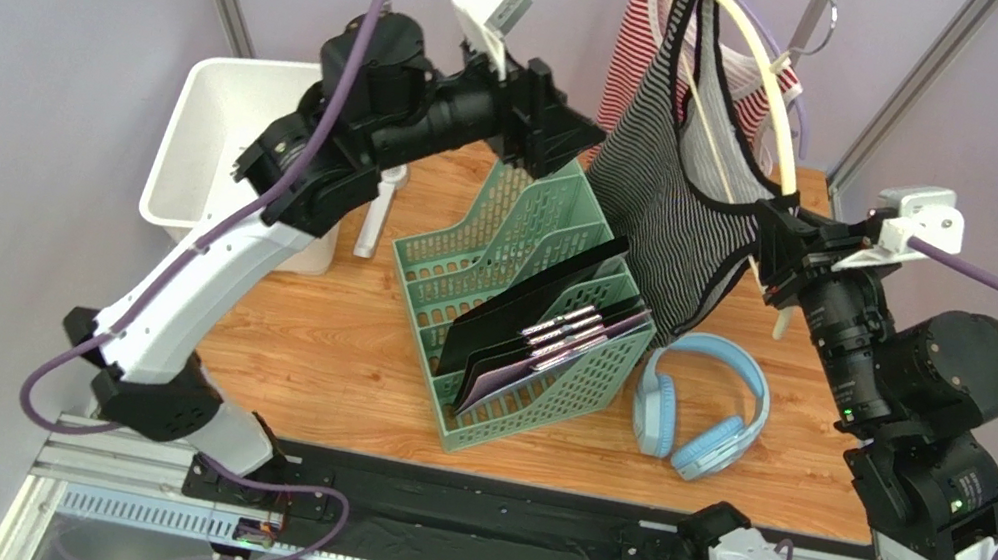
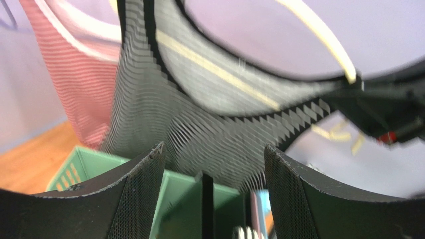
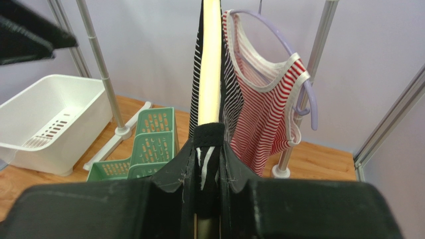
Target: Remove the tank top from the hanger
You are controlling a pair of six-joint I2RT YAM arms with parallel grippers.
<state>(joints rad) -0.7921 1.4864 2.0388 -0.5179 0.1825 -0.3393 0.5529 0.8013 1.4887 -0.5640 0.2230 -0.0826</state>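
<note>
A black tank top with fine white stripes [image 1: 666, 232] hangs on a cream plastic hanger [image 1: 768, 74] at the back of the wooden worktop [image 1: 312, 340], its straps looped over the hanger toward its two ends. The hanger is tilted, with its right end low. The right arm [image 1: 903, 363] reaches up to that low end. The right wrist view shows its jaws closed on the cream bar [image 3: 209, 74], with striped fabric [image 3: 232, 99] pinched along both sides of it.

The left arm [image 1: 382, 109] comes in from the other side, and its jaws stand wide open just beside the top's left edge. In the left wrist view the striped cloth [image 2: 164, 114] fills the space ahead of the two black fingers [image 2: 144, 184]. I cannot tell whether they touch it.

Behind the black top a red-and-white striped tank top [image 1: 636, 45] hangs on a lilac hanger [image 3: 299, 79] from the metal rack.

The black top's lower hem hangs above a green slotted plastic file organiser [image 1: 517, 299], which holds several dark flat folders [image 1: 542, 333]. Light-blue over-ear headphones [image 1: 701, 405] lie on the worktop just to the right of the organiser, below the hem. A white plastic bin [image 1: 216, 142] sits at the back left corner, well apart from the garment
</note>
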